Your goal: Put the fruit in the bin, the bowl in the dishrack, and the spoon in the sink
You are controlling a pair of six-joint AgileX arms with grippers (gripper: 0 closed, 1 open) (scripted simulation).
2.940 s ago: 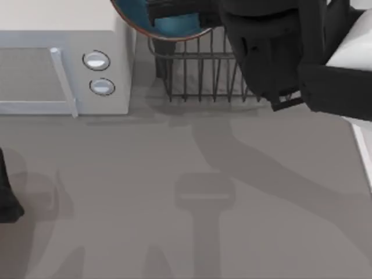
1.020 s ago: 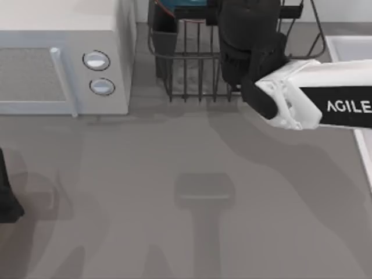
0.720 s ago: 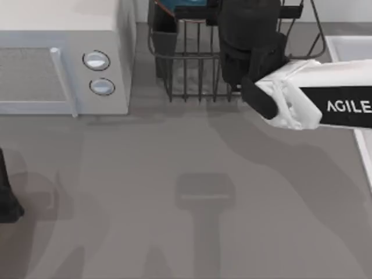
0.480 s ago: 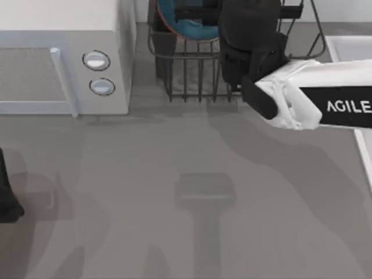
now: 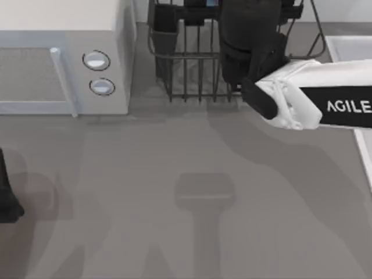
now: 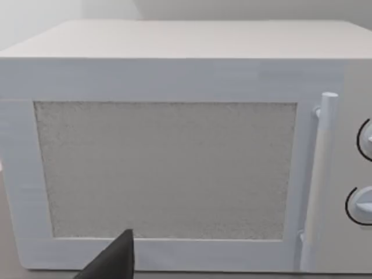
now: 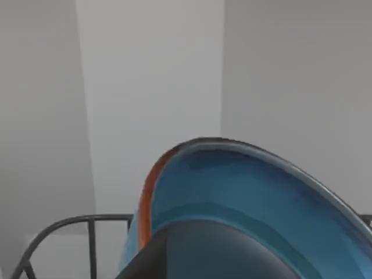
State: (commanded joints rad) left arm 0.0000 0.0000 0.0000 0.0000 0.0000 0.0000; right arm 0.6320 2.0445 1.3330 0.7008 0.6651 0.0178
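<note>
From above, our right arm [image 5: 314, 104] reaches in from the right side of the table toward the far edge, its dark wrist sitting over the dishrack [image 5: 192, 64], which stands at the far middle of the table. The rack's square black cup [image 5: 165, 26] is at its far left corner. To the left of the rack stands a white microwave [image 5: 64, 58] with two round knobs [image 5: 96, 60]. At the far right, a strip of the pale sink [image 5: 349, 46] shows behind the arm. A sliver of blue at the far edge, above the rack's bars, may be the bowl (we cannot be sure from this view). Our left arm [image 5: 7, 197] is parked at the near left edge of the table, seen as a dark shape.

From the left wrist, we face the microwave [image 6: 168, 157] front on: its speckled door panel, upright handle [image 6: 322, 174] and the edges of the knobs. A dark fingertip of the left gripper [image 6: 116, 258] pokes into view; we cannot tell how far that gripper is open.

From the right wrist, the bowl [image 7: 244, 197] sits close before the camera, tilted up on edge, its teal-blue inside facing us and its reddish-brown rim showing. A grey wire of the dishrack [image 7: 64, 226] curves beside it. A dark part of the right gripper overlaps the bowl, but we cannot tell whether it has hold of it.
</note>
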